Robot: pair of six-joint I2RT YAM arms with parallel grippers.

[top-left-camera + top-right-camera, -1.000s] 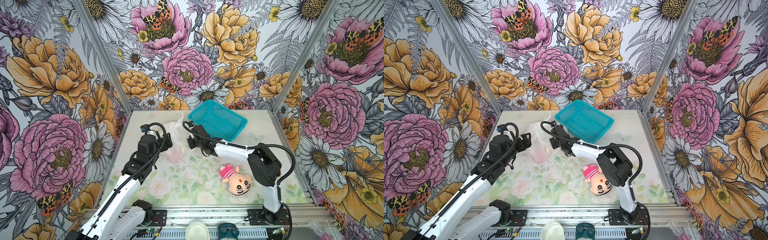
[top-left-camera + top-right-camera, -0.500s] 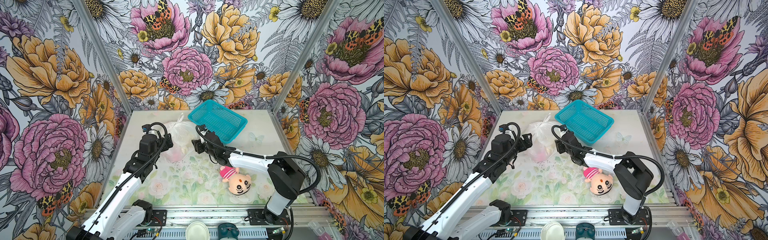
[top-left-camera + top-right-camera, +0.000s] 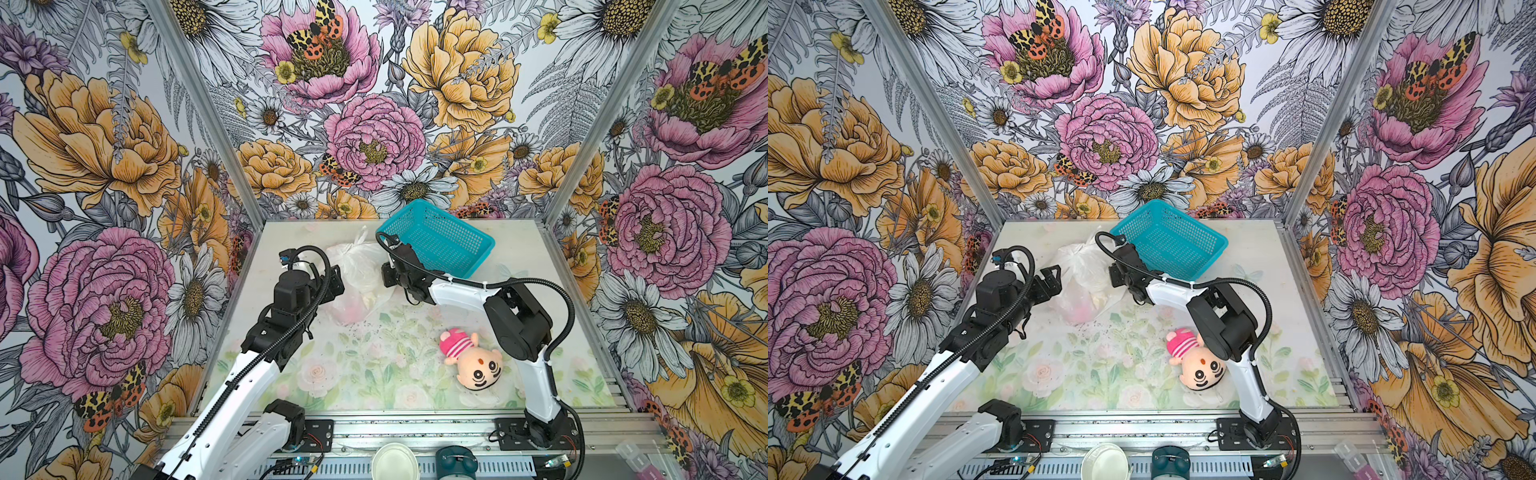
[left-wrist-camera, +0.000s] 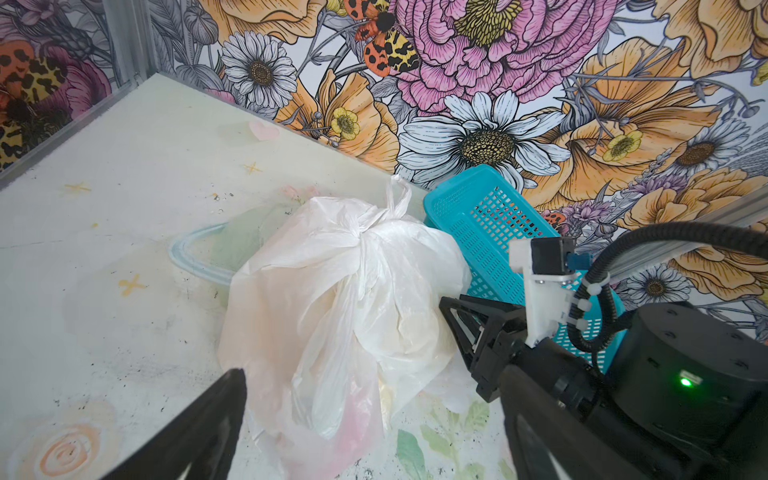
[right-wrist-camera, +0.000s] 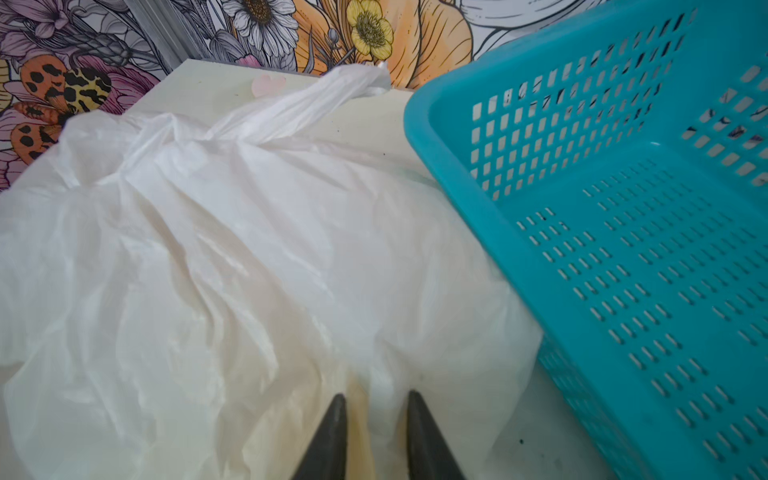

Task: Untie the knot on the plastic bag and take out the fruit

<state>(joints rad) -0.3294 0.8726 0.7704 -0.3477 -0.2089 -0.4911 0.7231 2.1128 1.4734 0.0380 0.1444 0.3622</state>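
The white plastic bag (image 3: 360, 270) lies at the back of the table, left of the teal basket, in both top views. Its knot (image 4: 360, 229) is a bunched tuft with a handle tail pointing at the back wall, also visible as knot (image 5: 232, 137). Fruit (image 4: 353, 415) shows only as pink and pale yellow tints through the film. My left gripper (image 4: 374, 419) is open wide, its fingers either side of the bag's near end. My right gripper (image 5: 374, 399) sits at the bag's right side, jaws close together with a fold of film between them.
An empty teal basket (image 3: 478, 239) stands tilted against the bag at the back right, close to my right gripper (image 3: 388, 276). A plush doll with a pink striped shirt (image 3: 469, 359) lies on the table under the right arm. Flowered walls enclose three sides.
The right arm's elbow swung out to the right and came back, and its gripper has returned to the bag's right side. The left arm has hardly moved.
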